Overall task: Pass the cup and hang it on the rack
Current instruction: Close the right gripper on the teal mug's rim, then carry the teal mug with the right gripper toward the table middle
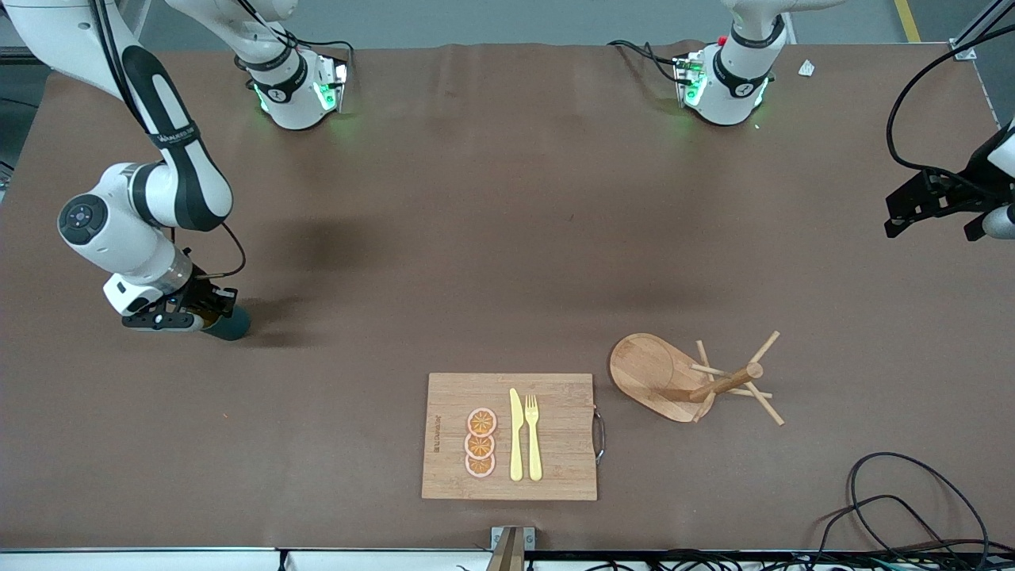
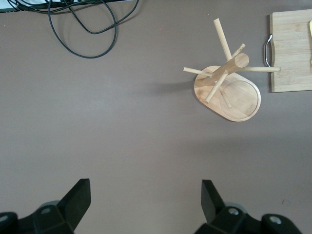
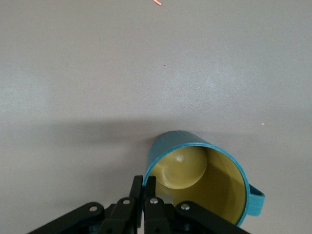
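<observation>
The dark teal cup [image 1: 231, 323] with a yellow inside [image 3: 222, 192] is at the right arm's end of the table, low at the tabletop and upright with its mouth toward the wrist. My right gripper [image 1: 208, 317] [image 3: 145, 179] is shut on the cup's rim, one finger inside and one outside. The cup's loop handle [image 3: 257, 201] sticks out away from the fingers. The wooden rack [image 1: 662, 373] [image 2: 229, 90] stands on its oval base beside the cutting board, toward the left arm's end. My left gripper [image 1: 932, 228] [image 2: 146, 189] hangs open and empty over the table's end, apart from the rack.
A wooden cutting board [image 1: 563, 444] [image 2: 292, 53] with a metal handle lies near the front edge. It carries three orange slices [image 1: 480, 442], a yellow knife [image 1: 516, 436] and a yellow fork [image 1: 533, 436]. Black cables [image 1: 896, 507] [image 2: 83, 24] loop at the front corner by the left arm's end.
</observation>
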Motion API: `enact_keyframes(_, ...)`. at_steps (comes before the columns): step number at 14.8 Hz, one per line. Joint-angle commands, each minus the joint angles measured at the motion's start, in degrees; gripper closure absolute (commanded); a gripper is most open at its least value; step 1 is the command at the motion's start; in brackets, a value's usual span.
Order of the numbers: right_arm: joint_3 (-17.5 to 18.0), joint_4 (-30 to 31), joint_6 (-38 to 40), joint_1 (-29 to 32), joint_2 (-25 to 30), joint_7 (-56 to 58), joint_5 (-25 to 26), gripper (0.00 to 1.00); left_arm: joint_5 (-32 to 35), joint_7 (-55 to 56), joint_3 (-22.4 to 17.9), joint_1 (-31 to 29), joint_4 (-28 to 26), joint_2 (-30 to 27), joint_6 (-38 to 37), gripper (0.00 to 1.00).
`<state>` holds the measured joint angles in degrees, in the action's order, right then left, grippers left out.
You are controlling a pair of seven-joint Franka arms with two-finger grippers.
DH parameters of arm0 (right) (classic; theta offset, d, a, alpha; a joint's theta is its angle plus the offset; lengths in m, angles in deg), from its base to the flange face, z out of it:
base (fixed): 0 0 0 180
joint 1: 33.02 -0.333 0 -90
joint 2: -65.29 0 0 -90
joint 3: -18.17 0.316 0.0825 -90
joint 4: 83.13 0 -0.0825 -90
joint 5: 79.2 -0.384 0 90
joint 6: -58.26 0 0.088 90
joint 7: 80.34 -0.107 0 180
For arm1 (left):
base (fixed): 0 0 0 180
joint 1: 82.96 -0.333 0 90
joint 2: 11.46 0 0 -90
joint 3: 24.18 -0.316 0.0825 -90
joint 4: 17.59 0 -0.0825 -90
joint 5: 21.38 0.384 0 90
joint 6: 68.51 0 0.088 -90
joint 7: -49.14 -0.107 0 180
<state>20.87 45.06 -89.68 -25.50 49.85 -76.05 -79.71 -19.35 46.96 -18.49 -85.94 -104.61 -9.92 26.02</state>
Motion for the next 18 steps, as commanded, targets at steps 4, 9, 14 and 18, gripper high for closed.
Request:
enact_keyframes(4, 1.25, -5.21, 12.53, -0.65, 4.00, -0.41, -0.10, 1.00, 0.43, 0.69, 0.20, -0.09, 0.45, 0.04, 0.04, 0.00)
enact_keyframes(9, 1.34, -14.89, 30.60, -11.62, 7.52, -17.43, -0.46, 1.00, 0.43, 0.69, 0.20, -0.01, 0.45, 0.04, 0.04, 0.00)
enact_keyframes(14, 1.34, -20.17, 37.56, -24.63, 7.44, -37.91, -0.28, 1.00, 0.43, 0.69, 0.20, -0.09, 0.45, 0.04, 0.04, 0.00)
enact_keyframes(18, 1.34, -22.36, 36.68, -33.95, 6.65, -51.98, -0.46, 1.00, 0.43, 0.69, 0.20, -0.09, 0.45, 0.04, 0.04, 0.00)
